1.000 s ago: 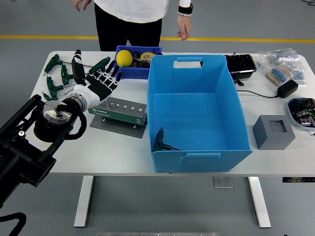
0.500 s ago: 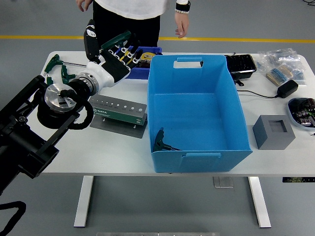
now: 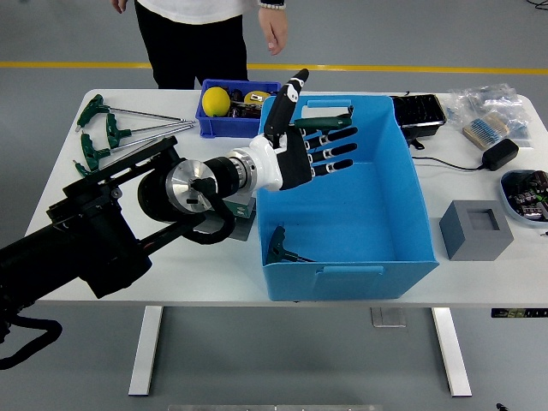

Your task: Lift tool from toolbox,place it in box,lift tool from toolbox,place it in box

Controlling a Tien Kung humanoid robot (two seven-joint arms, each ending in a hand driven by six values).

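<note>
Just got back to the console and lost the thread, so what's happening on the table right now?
The left hand has reached over the big blue box, fingers stretched out flat, carrying a green-handled tool across its top edge. One dark T-handle tool already lies in the box's near left corner. More green T-handle tools wait on the table's far left. A person stands at the far side with a hand hanging, touching nothing. The right arm is not in view.
</note>
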